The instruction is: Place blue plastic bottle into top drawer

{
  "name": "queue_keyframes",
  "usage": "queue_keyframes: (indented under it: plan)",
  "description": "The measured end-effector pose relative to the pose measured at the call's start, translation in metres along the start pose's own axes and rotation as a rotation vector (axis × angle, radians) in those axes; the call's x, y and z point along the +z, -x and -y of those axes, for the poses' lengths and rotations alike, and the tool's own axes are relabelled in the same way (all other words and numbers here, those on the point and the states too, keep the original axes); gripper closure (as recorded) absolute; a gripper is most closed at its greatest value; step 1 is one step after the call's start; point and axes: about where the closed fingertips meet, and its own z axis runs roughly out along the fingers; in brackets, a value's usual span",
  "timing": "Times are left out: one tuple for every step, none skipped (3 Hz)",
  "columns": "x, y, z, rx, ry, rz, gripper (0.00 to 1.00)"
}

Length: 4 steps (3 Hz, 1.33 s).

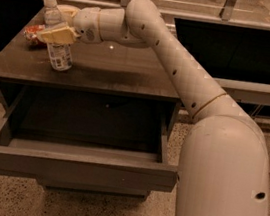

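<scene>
The blue plastic bottle [59, 48], clear with a white cap and a white label, stands upright at the left of the dark cabinet top [115, 69]. My gripper [58, 32] reaches in from the right and sits around the bottle's middle, covering part of it. The top drawer [70, 167] is pulled out below the cabinet top. Its grey front panel faces the camera and its inside is dark and holds nothing that I can see.
A red snack bag [31, 32] lies on the cabinet top just behind and left of the bottle. My white arm [181, 71] crosses above the right side of the cabinet. A railing and dark panels run behind. The floor is speckled.
</scene>
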Motion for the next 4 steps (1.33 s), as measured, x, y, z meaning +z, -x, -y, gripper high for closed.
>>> queue_keyframes:
  plan:
    - [-0.007, 0.009, -0.013, -0.019, 0.028, 0.132, 0.76]
    - [-0.025, 0.037, -0.043, -0.135, 0.073, 0.232, 0.98]
    - [-0.045, 0.047, -0.074, -0.2, 0.069, 0.194, 1.0]
    - [-0.063, 0.008, -0.104, -0.146, 0.042, 0.03, 1.0]
